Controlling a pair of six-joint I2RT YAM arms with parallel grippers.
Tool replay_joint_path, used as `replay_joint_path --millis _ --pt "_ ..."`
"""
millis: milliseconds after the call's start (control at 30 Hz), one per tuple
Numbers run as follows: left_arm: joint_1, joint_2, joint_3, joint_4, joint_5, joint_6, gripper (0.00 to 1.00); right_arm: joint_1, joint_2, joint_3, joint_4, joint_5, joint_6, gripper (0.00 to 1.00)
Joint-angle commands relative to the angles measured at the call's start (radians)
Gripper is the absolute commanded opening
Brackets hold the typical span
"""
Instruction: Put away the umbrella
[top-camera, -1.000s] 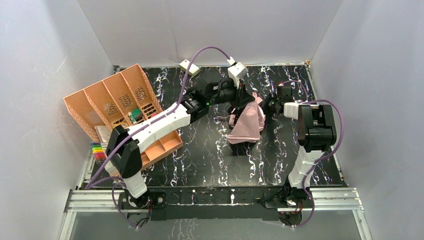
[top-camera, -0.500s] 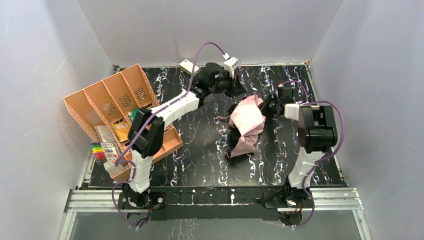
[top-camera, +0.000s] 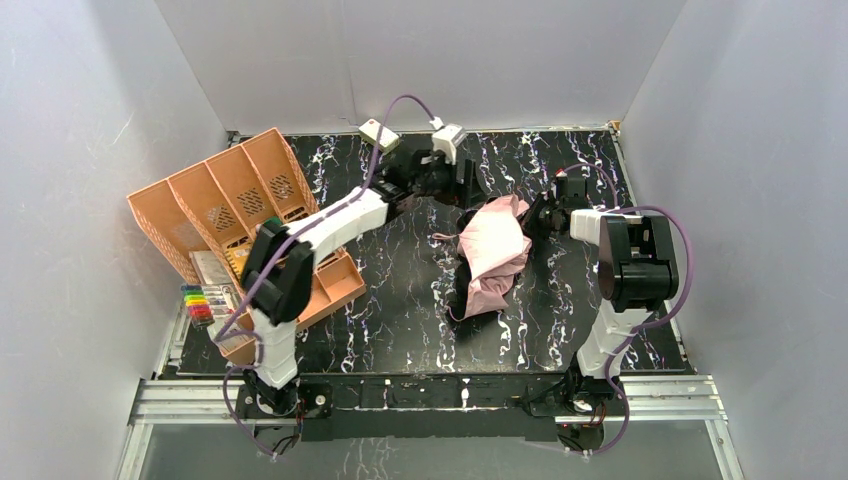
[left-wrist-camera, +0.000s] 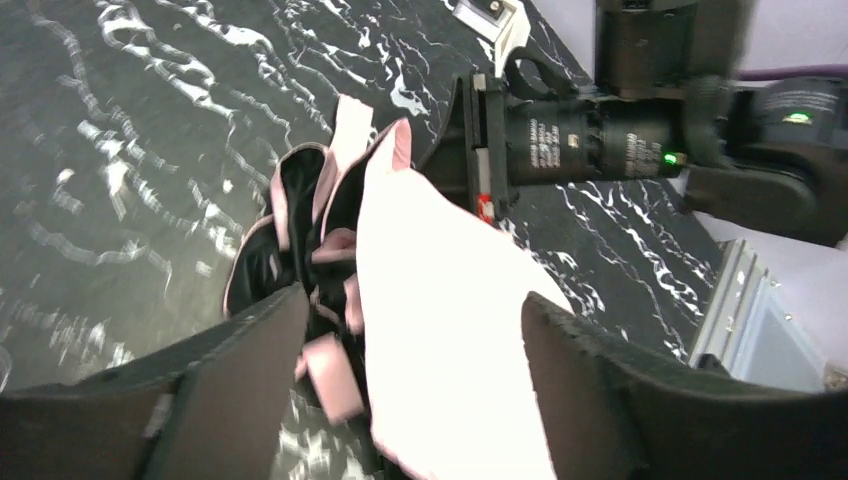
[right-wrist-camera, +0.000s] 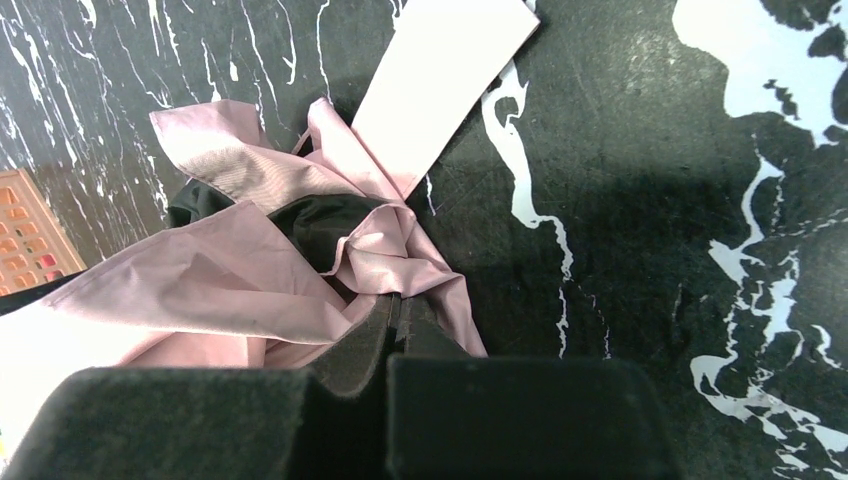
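The umbrella (top-camera: 492, 252) lies crumpled on the black marbled table, shiny pink fabric up and black lining showing in its folds (right-wrist-camera: 330, 225). A flat pale pink strap (right-wrist-camera: 440, 80) sticks out from it. My right gripper (right-wrist-camera: 400, 305) is shut on a bunch of the pink fabric at the umbrella's right end (top-camera: 535, 215). My left gripper (top-camera: 468, 192) hovers at the umbrella's far-left edge. In the left wrist view its fingers (left-wrist-camera: 235, 390) stand wide apart, open, with the pink fabric (left-wrist-camera: 440, 330) lying between and below them.
An orange divided rack (top-camera: 225, 195) and an orange tray (top-camera: 335, 285) stand at the left, with coloured markers (top-camera: 198, 300) beside them. A small cream box (top-camera: 378, 134) sits at the back edge behind my left arm. White walls close in three sides.
My left gripper let go of the pink fabric, opened and came down lower. The raised fabric dropped in a heap on the table. The right gripper kept its hold.
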Motion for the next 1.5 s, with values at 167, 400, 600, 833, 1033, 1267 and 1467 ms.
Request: replay_joint_path --millis 167,400,600,833,1033,1267,1467 --pt "-0.098 -0.592 -0.329 -0.197 -0.328 0.006 0.98 -0.001 0.019 0.011 -0.040 0.061 -0.018 0.00" --pt "-0.345 -0.705 -0.460 -0.314 -0.522 -0.096 0.98 -0.001 0.034 0.015 -0.040 0.065 -0.022 0.00" --pt "-0.421 -0.677 -0.516 -0.312 -0.569 -0.149 0.98 -0.001 0.034 -0.001 -0.039 0.062 -0.022 0.00" --pt "-0.429 -0.612 -0.510 -0.230 -0.512 -0.141 0.95 0.000 0.034 0.002 -0.040 0.061 -0.023 0.00" --pt "-0.429 -0.565 -0.489 -0.173 -0.481 -0.124 0.75 -0.001 0.035 0.001 -0.040 0.062 -0.026 0.00" --pt "-0.429 -0.526 -0.467 -0.156 -0.470 -0.102 0.41 -0.002 0.038 0.002 -0.040 0.065 -0.028 0.00" --pt "-0.429 -0.499 -0.375 -0.155 -0.504 -0.030 0.10 -0.001 0.045 0.008 -0.040 0.053 -0.040 0.00"
